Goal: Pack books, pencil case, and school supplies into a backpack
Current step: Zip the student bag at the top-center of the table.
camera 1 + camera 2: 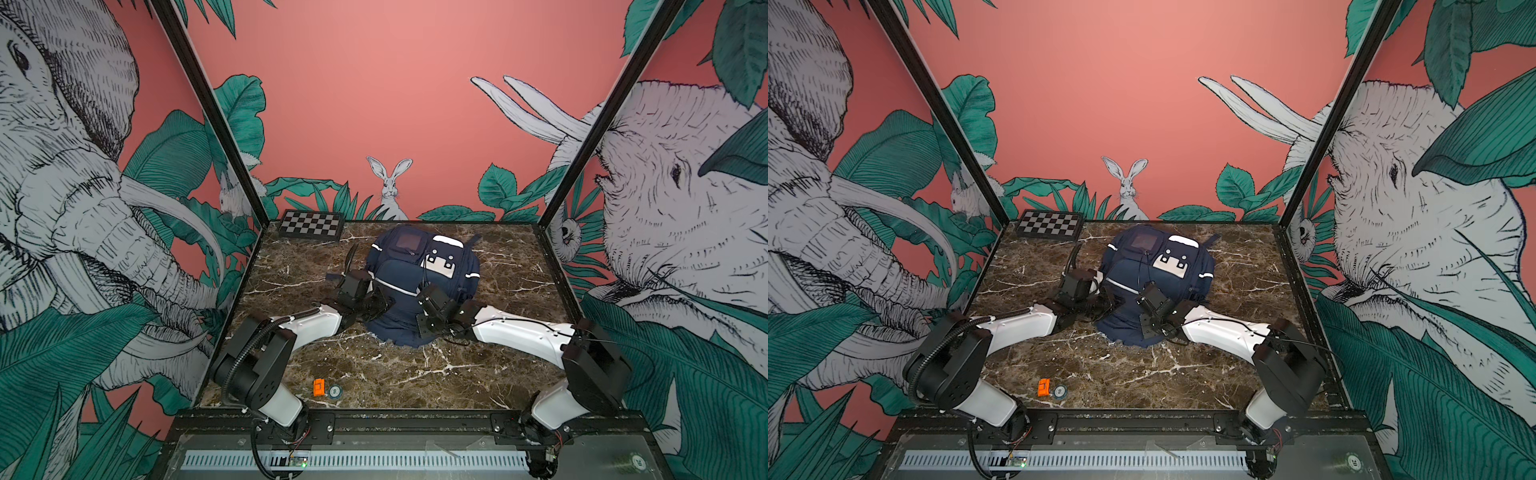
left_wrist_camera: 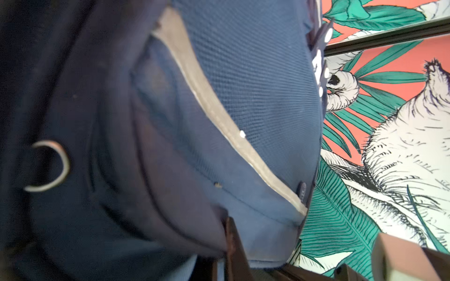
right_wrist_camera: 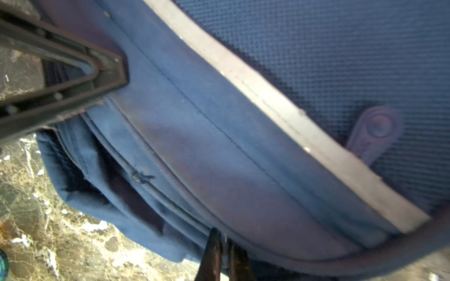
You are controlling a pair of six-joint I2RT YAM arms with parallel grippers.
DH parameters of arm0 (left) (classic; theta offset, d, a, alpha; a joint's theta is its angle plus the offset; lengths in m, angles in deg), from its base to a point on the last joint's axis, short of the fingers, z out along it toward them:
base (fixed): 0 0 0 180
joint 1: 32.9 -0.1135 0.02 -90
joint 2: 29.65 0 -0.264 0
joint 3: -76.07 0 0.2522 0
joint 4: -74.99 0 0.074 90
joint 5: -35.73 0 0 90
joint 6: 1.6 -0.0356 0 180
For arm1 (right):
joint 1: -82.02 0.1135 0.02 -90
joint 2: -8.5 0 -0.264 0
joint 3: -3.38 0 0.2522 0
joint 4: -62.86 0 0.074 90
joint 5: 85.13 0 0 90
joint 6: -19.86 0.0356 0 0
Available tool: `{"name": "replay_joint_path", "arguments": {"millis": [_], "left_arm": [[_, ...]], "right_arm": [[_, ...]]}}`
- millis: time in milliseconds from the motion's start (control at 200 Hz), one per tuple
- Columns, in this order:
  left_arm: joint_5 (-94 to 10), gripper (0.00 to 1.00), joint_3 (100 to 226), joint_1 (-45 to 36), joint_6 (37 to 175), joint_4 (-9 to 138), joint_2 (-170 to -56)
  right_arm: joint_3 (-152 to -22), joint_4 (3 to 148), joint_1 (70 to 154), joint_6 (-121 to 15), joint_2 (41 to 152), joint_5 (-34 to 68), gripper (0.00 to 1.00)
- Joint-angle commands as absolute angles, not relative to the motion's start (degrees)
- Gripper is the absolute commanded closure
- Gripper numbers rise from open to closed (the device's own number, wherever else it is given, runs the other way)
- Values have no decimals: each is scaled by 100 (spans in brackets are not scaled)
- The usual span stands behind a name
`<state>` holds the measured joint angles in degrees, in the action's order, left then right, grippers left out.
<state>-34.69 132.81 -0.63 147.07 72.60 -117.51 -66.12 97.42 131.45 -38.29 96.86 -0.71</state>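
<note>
Backpack (image 1: 399,274) lying flat | right pincer (image 3: 224,255) pinching its edge | left pincer (image 3: 114,73) closed, apparently on fabric

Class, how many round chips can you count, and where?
2. One chip lies on the marble table beside the orange block; the other chip sits on the grey front ledge near the right arm's base. The backpack may hide more.
</note>
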Motion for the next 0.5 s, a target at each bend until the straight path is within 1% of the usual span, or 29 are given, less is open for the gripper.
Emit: {"name": "replay_joint_path", "arguments": {"millis": [0,195,285,380,495], "left_arm": [[-3816,100,13414,-129,14245,6967,-11361],[-3757,100,13344,-382,14167,7011,-11304],[-3705,100,13305,-492,14131,6994,-11241],[-3649,100,13314,-513,14044,6929,-11202],[-3516,100,13252,-513,14025,7036,-11272]], "right_arm": [[-6516,10308,12984,-4014,9263,-363,100],[-6167,10653,12433,-4250,8858,-350,100],[-6071,10657,12032,-4388,8866,-263,100],[-6029,10362,11622,-4516,8920,-40,100],[-6373,10127,11306,-4562,9204,164,100]]}}
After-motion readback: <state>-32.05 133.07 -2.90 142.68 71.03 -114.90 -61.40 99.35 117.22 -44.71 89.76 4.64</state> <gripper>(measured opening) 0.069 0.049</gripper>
